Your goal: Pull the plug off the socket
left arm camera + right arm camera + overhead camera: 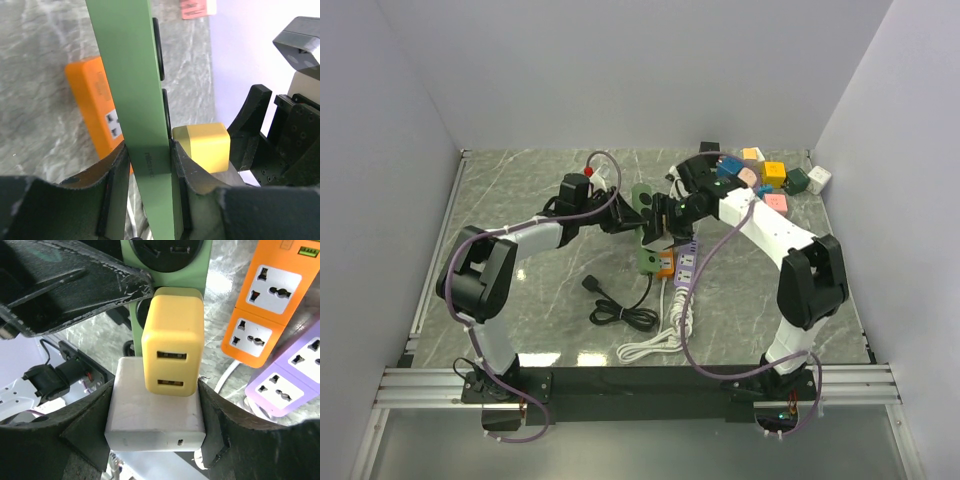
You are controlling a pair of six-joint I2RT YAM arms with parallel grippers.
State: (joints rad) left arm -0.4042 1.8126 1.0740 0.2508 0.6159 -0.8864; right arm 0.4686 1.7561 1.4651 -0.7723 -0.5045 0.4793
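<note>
Though illegible, txt (149, 163) on grn strip (131, 75)

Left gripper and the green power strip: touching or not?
Touching. The left wrist view shows the left gripper with both fingers pressed flat against the green power strip, no gap on either side.

You can't see the pins of the yellow plug (172, 347) against the green power strip (135, 75), nor whether the white adapter (155, 422) touches that strip. The left wrist view crops the strip's ends.
</note>
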